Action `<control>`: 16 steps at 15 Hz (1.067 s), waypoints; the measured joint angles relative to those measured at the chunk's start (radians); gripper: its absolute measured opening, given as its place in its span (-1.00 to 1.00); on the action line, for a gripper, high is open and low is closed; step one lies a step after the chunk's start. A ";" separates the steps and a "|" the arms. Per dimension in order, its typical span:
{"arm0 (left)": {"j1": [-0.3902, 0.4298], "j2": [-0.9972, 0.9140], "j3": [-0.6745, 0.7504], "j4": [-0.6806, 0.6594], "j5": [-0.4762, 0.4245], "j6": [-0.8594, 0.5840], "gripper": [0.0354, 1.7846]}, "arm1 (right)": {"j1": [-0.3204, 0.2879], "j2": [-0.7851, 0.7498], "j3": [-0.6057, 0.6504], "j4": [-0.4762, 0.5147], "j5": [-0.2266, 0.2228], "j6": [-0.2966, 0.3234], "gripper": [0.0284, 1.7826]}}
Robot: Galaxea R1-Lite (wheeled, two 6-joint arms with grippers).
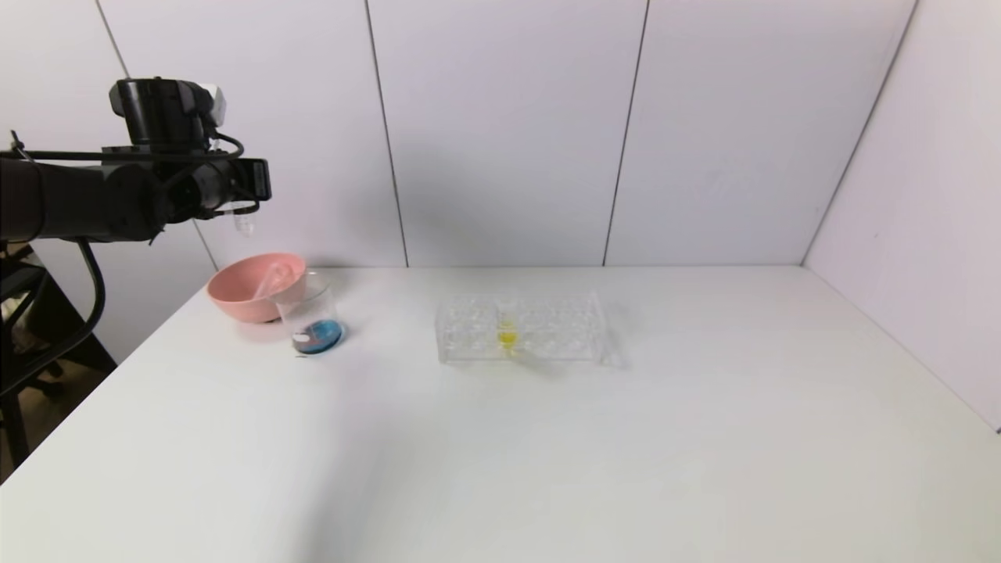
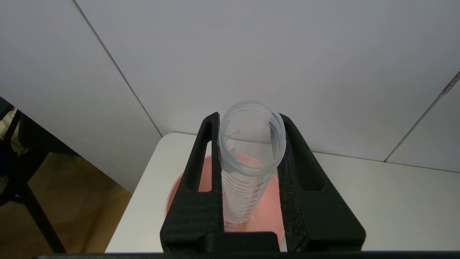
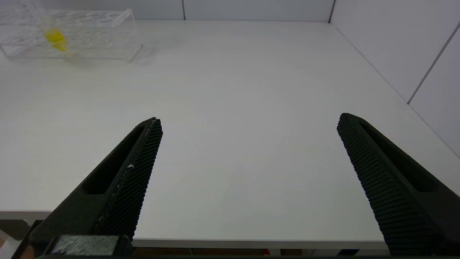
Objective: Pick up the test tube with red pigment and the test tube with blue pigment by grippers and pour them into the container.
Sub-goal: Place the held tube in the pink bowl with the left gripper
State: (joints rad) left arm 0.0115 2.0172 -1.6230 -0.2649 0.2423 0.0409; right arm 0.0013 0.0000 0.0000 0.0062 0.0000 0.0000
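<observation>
My left gripper (image 1: 244,197) is raised high above the pink bowl, shut on a clear graduated test tube (image 2: 248,162). The tube looks empty, with only a faint orange trace at its bottom. In the head view its round bottom (image 1: 245,224) hangs below the fingers. The container (image 1: 313,317), a small clear beaker, stands beside the bowl and holds blue liquid with a darker reddish patch. No tube holding red or blue liquid is in view. My right gripper (image 3: 250,118) is open and empty, low over the table's near edge.
The pink bowl (image 1: 227,293) sits at the far left with a clear empty tube (image 1: 270,280) lying in it; the bowl also shows under the left gripper (image 2: 175,194). A clear rack (image 1: 547,328) mid-table holds a yellow-liquid tube (image 1: 507,335).
</observation>
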 joint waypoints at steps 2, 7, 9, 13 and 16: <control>0.011 0.021 0.046 -0.046 0.000 -0.010 -0.52 | 0.000 0.000 0.000 0.000 0.000 0.000 0.99; 0.031 0.085 0.080 -0.099 -0.005 -0.010 -0.52 | 0.000 0.000 0.000 0.000 0.000 0.000 0.99; 0.041 0.114 0.079 -0.111 -0.011 -0.008 -0.52 | 0.000 0.000 0.000 0.000 0.000 0.000 0.99; 0.058 0.153 0.068 -0.112 -0.016 -0.004 -0.52 | 0.000 0.000 0.000 0.000 0.000 0.000 0.99; 0.064 0.165 0.068 -0.111 -0.016 -0.004 -0.51 | 0.000 0.000 0.000 0.000 0.000 0.000 0.99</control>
State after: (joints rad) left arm 0.0753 2.1821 -1.5549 -0.3757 0.2264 0.0370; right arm 0.0013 0.0000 0.0000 0.0057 0.0000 0.0000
